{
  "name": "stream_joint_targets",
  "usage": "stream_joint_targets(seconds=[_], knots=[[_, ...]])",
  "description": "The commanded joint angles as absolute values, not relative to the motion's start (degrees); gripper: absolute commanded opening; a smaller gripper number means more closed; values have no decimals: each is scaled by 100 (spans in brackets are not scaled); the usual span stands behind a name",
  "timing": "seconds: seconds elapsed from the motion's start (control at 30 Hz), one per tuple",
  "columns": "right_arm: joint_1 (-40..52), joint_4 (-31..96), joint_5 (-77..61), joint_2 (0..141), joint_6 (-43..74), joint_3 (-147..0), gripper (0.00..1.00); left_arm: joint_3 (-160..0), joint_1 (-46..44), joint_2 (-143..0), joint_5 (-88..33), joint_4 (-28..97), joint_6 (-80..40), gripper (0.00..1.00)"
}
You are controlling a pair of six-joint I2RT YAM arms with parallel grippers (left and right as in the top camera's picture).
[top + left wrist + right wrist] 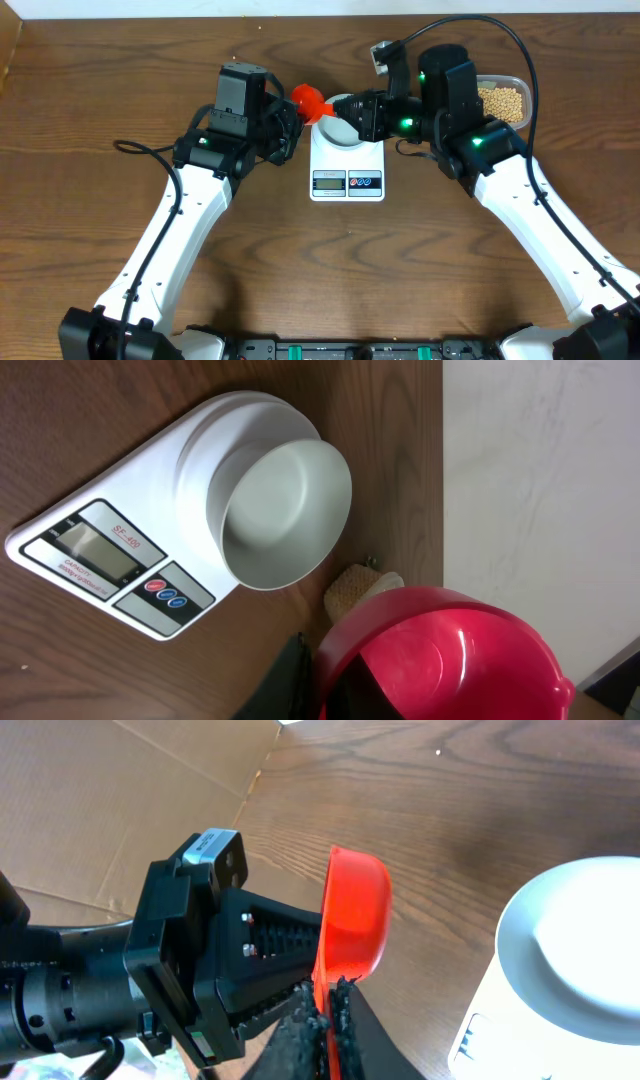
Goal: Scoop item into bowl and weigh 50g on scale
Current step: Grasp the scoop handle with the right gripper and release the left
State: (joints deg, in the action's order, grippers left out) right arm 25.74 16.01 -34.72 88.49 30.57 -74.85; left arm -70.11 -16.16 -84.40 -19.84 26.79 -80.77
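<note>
A red scoop (310, 100) hangs above the table just left of the small pale bowl (338, 131), which stands on the white scale (347, 182). My left gripper (298, 112) is shut on the scoop's cup wall (450, 660), one finger outside and one inside (330, 680). My right gripper (332, 106) is shut on the scoop's thin handle (328, 1005); the cup (355, 915) shows edge-on. The bowl (285, 510) is empty. The scoop looks empty. The tan beans (503, 102) lie in the clear tub at the back right.
The clear tub (522, 82) sits behind my right arm. The scale's display and buttons (100, 550) face the front. The table's far edge and a pale wall (540, 480) lie close behind the scale. Cardboard (120, 800) stands at the table's left end.
</note>
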Motion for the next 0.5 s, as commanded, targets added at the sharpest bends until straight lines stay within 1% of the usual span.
stream_joint_targets(seconds=[0.0, 0.03, 0.07, 0.1, 0.17, 0.2, 0.23, 0.3, 0.4, 0.47], knots=[[2598, 1608, -3507, 8847, 3017, -7568, 1, -7061, -1621, -8499, -2051, 2696, -8023, 13], [2596, 1608, -3498, 8847, 3020, -7568, 1, -7061, -1621, -8499, -2051, 2696, -8023, 17], [2593, 1608, -3465, 8847, 3020, -7568, 1, -7061, -1621, -8499, -2051, 2696, -8023, 34], [2591, 1608, -3430, 8847, 3020, -7568, 1, -7061, -1621, -8499, -2051, 2696, -8023, 45], [2576, 1614, -3352, 8847, 3020, -7568, 1, -7061, -1621, -8499, -2051, 2696, -8023, 63], [2545, 1653, -3273, 8847, 3022, -7568, 1, -7061, -1621, -8499, -2032, 2696, -8023, 73], [2519, 1697, -3175, 8847, 3024, -7568, 1, -7061, -1621, -8499, -2029, 2696, -8023, 76], [2456, 1820, -2923, 8847, 3022, -7568, 1, -7061, -1621, -8499, -2027, 2696, -8020, 79], [2287, 2053, -2493, 8847, 3017, -7568, 1, -7061, -1621, -8499, -1940, 2694, -7856, 80], [2143, 2174, -2279, 8847, 2958, -7568, 1, -7061, -1621, -8499, -1787, 2694, -7500, 80]])
